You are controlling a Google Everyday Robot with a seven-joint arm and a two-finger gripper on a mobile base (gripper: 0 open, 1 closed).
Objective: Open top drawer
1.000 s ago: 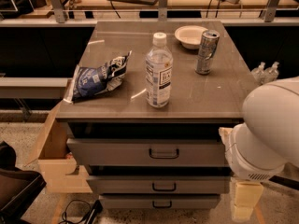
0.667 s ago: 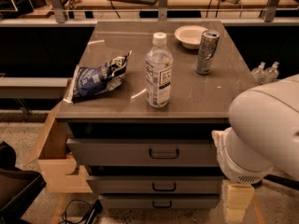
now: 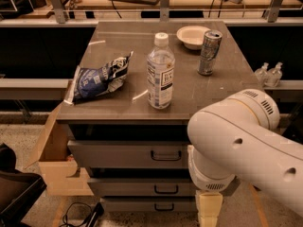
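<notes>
The top drawer (image 3: 118, 154) is the wide grey front just under the cabinet top, and it sits closed. Its small dark loop handle (image 3: 165, 155) is at the centre. Two shorter grey drawer fronts (image 3: 137, 187) lie below it, also closed. My white arm (image 3: 246, 145) fills the lower right and covers the right ends of the drawers. My gripper (image 3: 209, 211) shows as a cream part hanging below the arm, right of and below the handle, apart from it.
On the cabinet top stand a water bottle (image 3: 160, 72), a blue chip bag (image 3: 97, 79), a can (image 3: 209, 52) and a white bowl (image 3: 191, 36). An open cardboard box (image 3: 52, 164) stands at the left. A dark object (image 3: 14, 193) is at bottom left.
My arm has swung left across the view and now covers more of the drawers' right side. The gripper has shifted left with it. The drawers have not moved.
</notes>
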